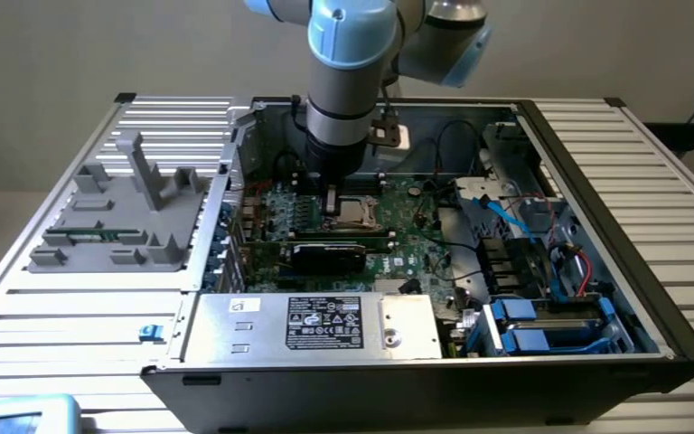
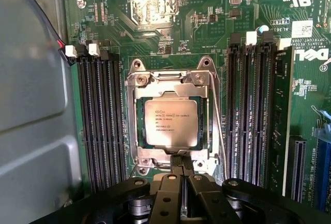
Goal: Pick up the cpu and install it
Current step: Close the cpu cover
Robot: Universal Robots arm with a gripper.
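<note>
The placing step looks finished. The cpu (image 2: 170, 123) lies flat and square inside the motherboard socket (image 2: 170, 77), set within the metal frame rather than held by anything. The pincer (image 2: 179, 164) is closed with its fingers together and nothing between them. Its tip sits just at the near edge of the socket frame, beside the chip and not on its lid. In the exterior view the arm (image 1: 347, 81) reaches down into the open computer case (image 1: 588, 172), which stands on the slatted tabletop (image 1: 672, 235).

In my judgement, any further move calls for a clean, straight path close to the frame. A sideways nudge could shift the chip on its contacts or catch the thin retention lever (image 2: 218, 131). I cannot tell whether the frame is latched.

The cpu is a small square with a silvery-beige metal lid, a darker rim and a few lines of fine print. It sits between two banks of black memory slots (image 2: 101, 125).
</note>
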